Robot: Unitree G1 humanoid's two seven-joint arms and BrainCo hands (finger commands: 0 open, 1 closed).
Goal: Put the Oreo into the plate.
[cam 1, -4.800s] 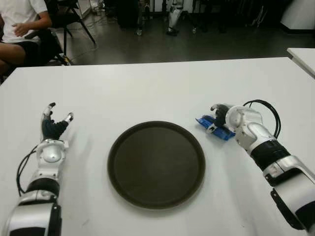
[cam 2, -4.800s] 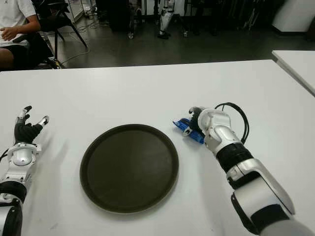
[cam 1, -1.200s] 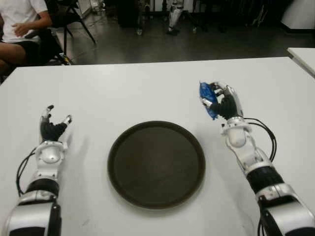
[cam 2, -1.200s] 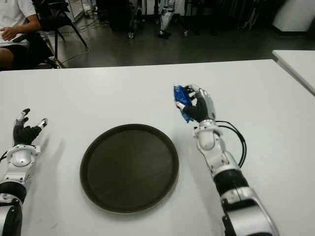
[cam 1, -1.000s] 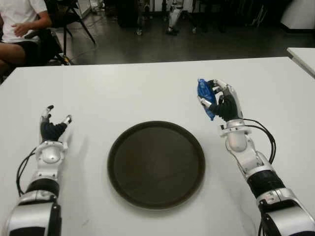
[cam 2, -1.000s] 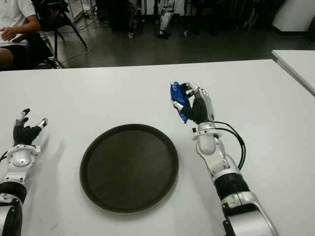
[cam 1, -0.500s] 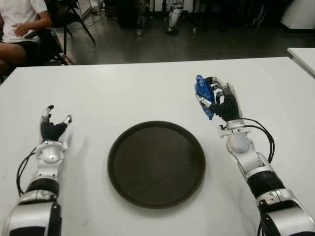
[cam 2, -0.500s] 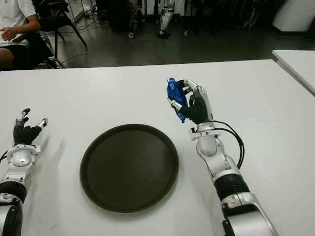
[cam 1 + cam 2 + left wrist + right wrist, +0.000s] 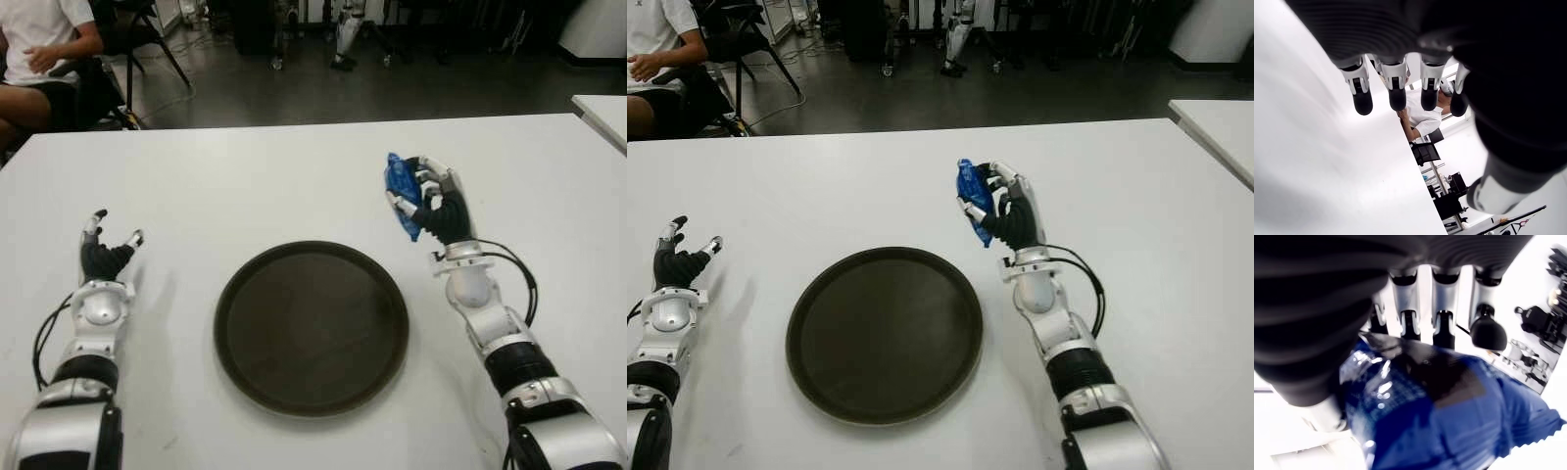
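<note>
One blue Oreo packet (image 9: pixel 401 190), one dark round plate (image 9: pixel 312 326), two robot hands and one person (image 9: pixel 39 54) seated at the far left beyond the white table (image 9: pixel 255 186): that is the count here.

The right hand (image 9: pixel 434 203) is raised off the table, to the right of the plate and a little beyond its far right rim, with its fingers (image 9: pixel 1444 328) curled round the Oreo packet. The packet stands nearly on end in the grip, its blue wrapper facing left toward the plate. From the right wrist view the wrapper fills the palm, with fingertips pressed along its upper edge. The packet is in the air, not over the plate.

The left hand (image 9: pixel 105 252) shows well to the left of the plate, near the table's left side, with fingers loosely spread and nothing in them; the left wrist view shows four fingertips (image 9: pixel 1363 100) apart above bare table.

The plate lies flat in the middle, near the robot, with nothing on it.

About five seconds ago the packet lay on the table just right of the plate with the right hand down on it. Since then the hand has lifted it, and over the last second it has edged leftward toward the plate. The left hand and the plate have not moved.
</note>
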